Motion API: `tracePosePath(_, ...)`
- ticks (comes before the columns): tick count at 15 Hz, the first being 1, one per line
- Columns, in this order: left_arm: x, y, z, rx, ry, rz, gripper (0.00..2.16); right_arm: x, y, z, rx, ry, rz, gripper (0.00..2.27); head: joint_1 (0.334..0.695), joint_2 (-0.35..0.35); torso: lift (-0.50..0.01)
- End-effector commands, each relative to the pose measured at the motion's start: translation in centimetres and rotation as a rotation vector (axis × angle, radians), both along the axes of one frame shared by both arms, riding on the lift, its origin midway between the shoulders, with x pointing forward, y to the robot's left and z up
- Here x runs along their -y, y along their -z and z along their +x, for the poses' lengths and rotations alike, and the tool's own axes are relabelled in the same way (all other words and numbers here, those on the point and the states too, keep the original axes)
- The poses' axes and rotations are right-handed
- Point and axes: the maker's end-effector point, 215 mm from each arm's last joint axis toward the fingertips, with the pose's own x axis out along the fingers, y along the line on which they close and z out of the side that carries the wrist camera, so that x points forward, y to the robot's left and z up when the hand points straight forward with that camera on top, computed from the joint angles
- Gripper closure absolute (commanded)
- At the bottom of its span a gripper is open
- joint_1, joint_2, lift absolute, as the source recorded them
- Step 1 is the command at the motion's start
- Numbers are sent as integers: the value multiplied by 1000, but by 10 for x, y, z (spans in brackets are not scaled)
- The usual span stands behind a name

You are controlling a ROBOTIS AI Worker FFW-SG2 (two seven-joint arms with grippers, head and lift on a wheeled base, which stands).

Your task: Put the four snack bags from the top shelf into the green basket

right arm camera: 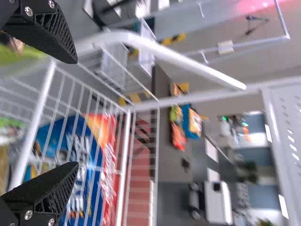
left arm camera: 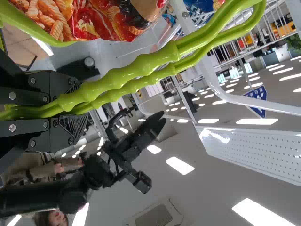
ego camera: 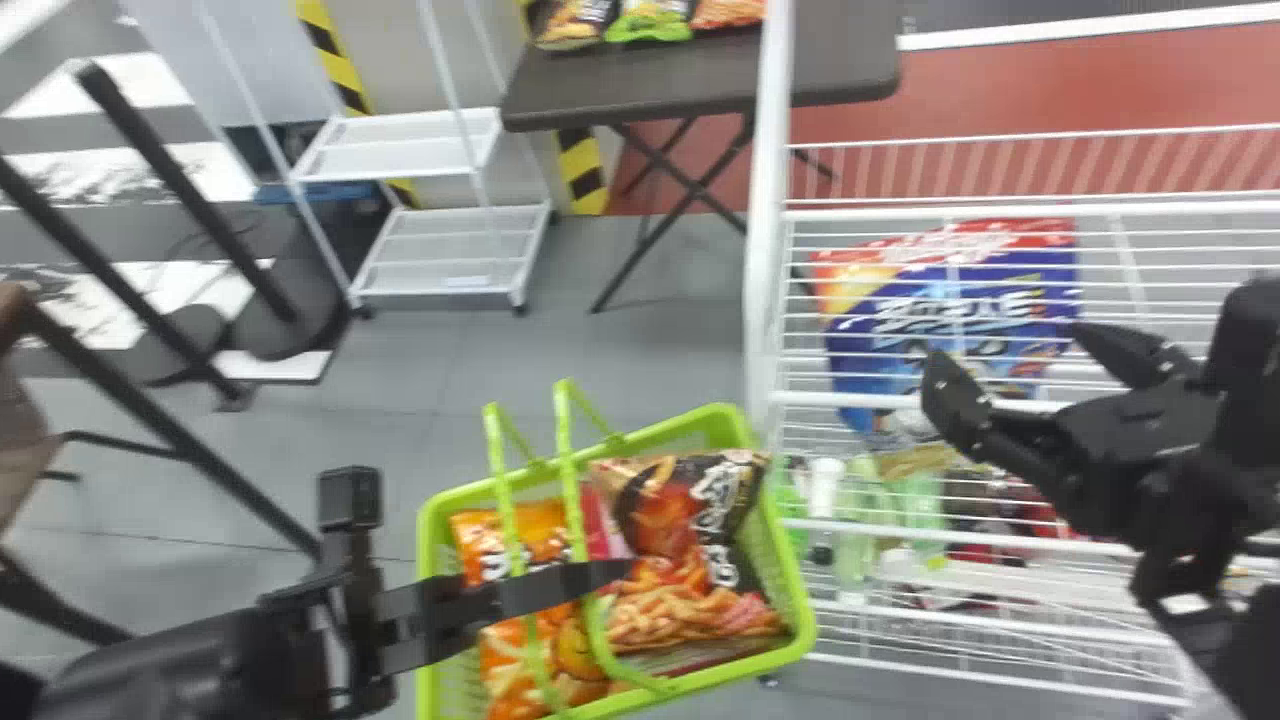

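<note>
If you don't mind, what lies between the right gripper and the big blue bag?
The right wrist view shows white wire bars between the right gripper and the bag.

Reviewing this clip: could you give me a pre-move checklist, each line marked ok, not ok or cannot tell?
1. Left fingers shut on the basket handles: ok.
2. Right fingers open, nothing between them: ok.
3. Green basket beside the wire rack: ok.
4. Black-and-red bag in the basket: ok.
5. All four bags in the basket: cannot tell, they overlap.
6. Shelf holding the blue-and-red bag: cannot tell.
</note>
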Motion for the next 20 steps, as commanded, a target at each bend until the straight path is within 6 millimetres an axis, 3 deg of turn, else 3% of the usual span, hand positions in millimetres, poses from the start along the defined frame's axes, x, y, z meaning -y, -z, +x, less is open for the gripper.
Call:
tracePosePath(1,-3,0,-3,-3,-8,-11,2148,18,24,-9,60,47,-59,29,695,136,0)
tracePosePath(4,-18,6,-16,-13,-67,-7,2148,22,33,-15,119,77,-62,29,695,106,0)
tracePosePath(11,-16,3,-21,-6,-67,-11,2148,56,33,-58,224,80,-93,29,695,92,0)
tracePosePath(20,-15,1,-23,-5,-59,-6,2148,57,31,-66,230,79,-93,29,695,71,0)
